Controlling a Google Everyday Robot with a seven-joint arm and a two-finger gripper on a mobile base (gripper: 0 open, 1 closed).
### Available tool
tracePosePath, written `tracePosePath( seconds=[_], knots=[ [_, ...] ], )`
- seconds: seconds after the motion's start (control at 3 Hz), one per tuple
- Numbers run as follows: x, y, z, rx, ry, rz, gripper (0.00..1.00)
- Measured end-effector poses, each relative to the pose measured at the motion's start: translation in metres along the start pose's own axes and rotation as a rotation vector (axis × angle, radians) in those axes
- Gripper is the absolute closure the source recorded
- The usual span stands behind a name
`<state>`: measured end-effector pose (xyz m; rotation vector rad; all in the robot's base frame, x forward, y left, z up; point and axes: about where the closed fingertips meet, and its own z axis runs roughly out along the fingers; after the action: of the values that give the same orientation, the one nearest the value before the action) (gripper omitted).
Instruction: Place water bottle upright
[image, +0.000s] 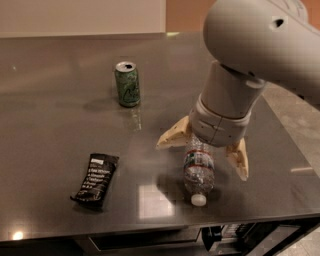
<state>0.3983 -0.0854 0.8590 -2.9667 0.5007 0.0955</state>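
The water bottle lies on its side on the dark table, white cap toward 6 o'clock. The gripper hangs over its far half, tan fingers spread wide on either side. From the bottle, a green can stands at 11 o'clock and a black wrapper lies at 9 o'clock.

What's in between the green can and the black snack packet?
Just bare table, seen in the camera view. The open gripper straddles the lying water bottle.

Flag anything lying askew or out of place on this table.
The water bottle lies on its side, cap toward the near edge, with the open gripper straddling it. The can stands upright; nothing looks spilled.
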Motion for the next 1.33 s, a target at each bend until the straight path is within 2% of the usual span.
tracePosePath(
  seconds=[0.33, 1.0, 1.33],
  knots=[
    [-0.001, 0.001, 0.012, -0.001, 0.031, -0.062, 0.00],
    [0.001, -0.002, 0.024, -0.057, 0.071, -0.130, 0.41],
    [0.003, -0.005, 0.019, -0.077, 0.075, -0.134, 0.65]
  ],
)
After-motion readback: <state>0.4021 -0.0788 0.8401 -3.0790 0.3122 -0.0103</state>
